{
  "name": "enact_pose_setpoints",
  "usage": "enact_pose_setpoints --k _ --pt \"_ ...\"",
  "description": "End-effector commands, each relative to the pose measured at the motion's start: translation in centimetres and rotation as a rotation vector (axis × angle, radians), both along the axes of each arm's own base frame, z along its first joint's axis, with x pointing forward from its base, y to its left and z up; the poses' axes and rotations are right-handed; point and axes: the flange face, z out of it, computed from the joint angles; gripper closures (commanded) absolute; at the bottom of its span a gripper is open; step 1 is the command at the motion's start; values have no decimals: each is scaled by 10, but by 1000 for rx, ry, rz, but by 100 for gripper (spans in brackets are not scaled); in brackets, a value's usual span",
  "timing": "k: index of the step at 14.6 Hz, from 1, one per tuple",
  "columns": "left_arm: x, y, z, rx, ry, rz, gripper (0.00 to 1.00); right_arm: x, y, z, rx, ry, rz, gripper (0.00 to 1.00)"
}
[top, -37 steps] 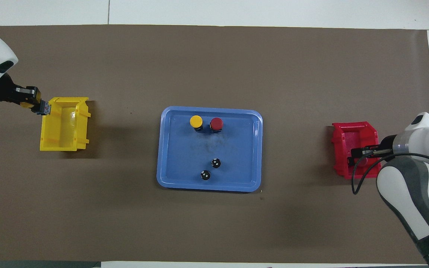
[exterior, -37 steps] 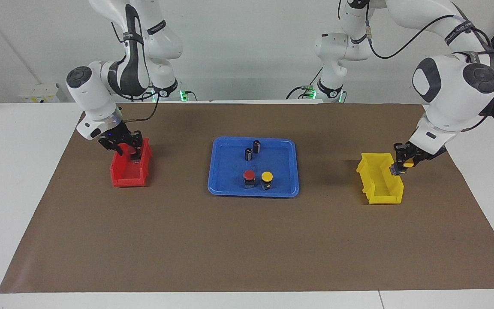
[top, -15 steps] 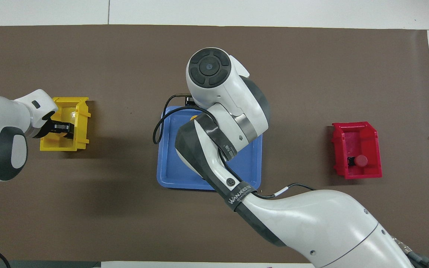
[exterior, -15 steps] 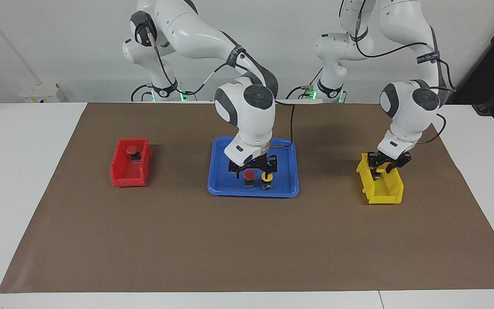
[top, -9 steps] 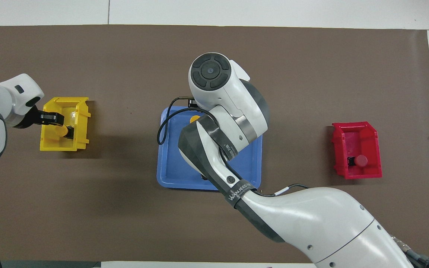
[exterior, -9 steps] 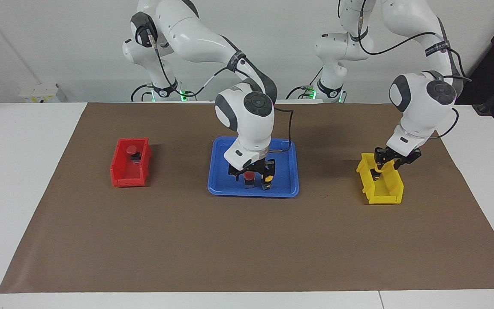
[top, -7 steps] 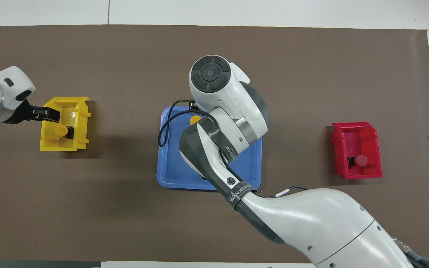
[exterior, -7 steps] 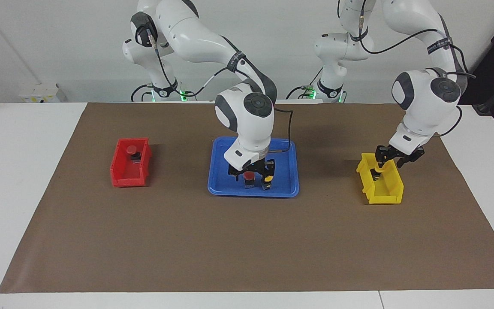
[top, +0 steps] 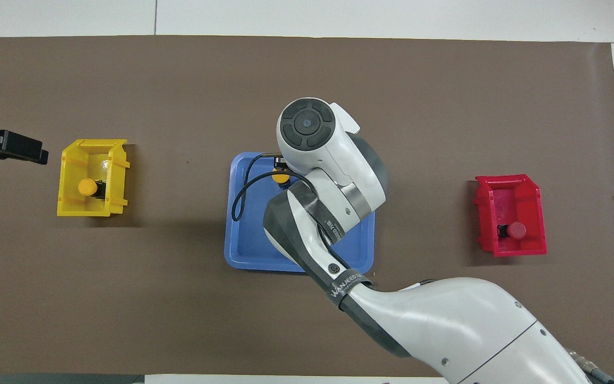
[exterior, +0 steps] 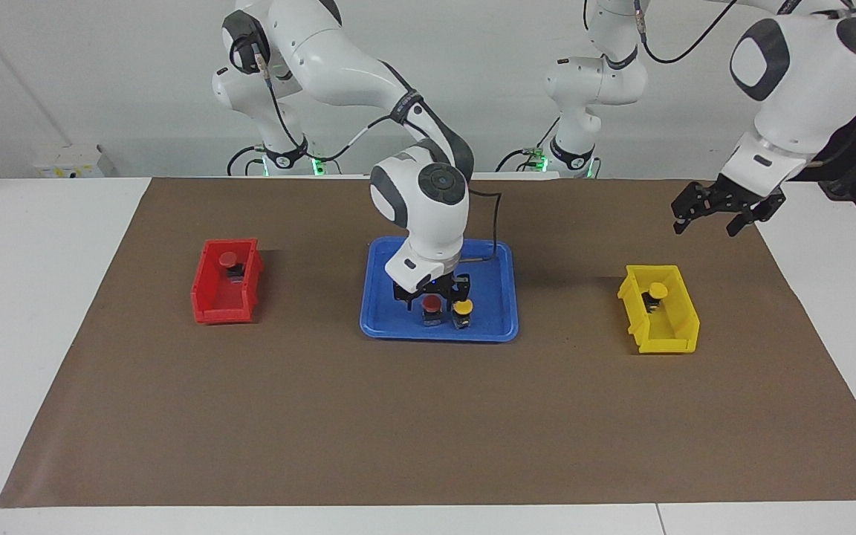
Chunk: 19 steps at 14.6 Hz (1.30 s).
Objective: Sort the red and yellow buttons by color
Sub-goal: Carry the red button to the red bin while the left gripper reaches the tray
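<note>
A red button (exterior: 432,302) and a yellow button (exterior: 462,305) stand side by side on the blue tray (exterior: 378,301). My right gripper (exterior: 432,293) is low over the red one. From above, the right arm hides that red button, and only the tray's yellow button (top: 281,178) shows. A second red button (exterior: 229,259) lies in the red bin (exterior: 209,306) at the right arm's end. A second yellow button (exterior: 657,290) lies in the yellow bin (exterior: 666,343) at the left arm's end. My left gripper (exterior: 704,221) is open and empty, raised over the mat beside the yellow bin.
The brown mat (exterior: 428,423) covers the table, with white table top around it. The right arm's wrist (top: 333,160) spans the blue tray (top: 243,234) and hides the two black cylinders. The red bin (top: 509,188) and yellow bin (top: 67,176) stand at the tray's two sides.
My left gripper let go of the yellow button in the yellow bin, then rose and drew away, empty. My right gripper left a red button in the red bin and moved over the tray's red button.
</note>
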Motion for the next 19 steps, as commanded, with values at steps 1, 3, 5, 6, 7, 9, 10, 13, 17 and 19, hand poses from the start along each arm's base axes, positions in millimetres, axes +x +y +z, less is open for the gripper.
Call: enact_pose_setpoints --k 1,3,5,6,7,9,10,13,17,19 --pt "-1 -35 0 -11 28 -56 0 -14 -6 -2 31 -1 -8 18" --pt "-1 -36 -1 -9 28 -56 0 -15 -6 -3 28 1 -5 19" --pt "-1 -34 0 2 24 -56 0 -14 -7 -4 26 3 -5 20" --pt "0 -34 1 4 20 -56 0 -17 -8 -6 24 7 -3 22" --pt "0 -34 1 2 18 -55 0 -20 -9 -7 22 8 -3 25" --pt "0 -35 1 0 15 -56 0 -22 -11 -10 19 12 5 28" --pt "1 -35 0 -1 7 -49 0 -22 -11 -10 19 12 7 33" --pt "5 -42 -8 -13 -45 -24 0 -20 -11 -6 25 6 3 64" --pt "17 -119 -55 -25 -91 70 0 -2 -53 47 40 -8 -10 79" --pt "23 -163 -91 -15 -72 77 0 4 -109 88 20 9 13 79"
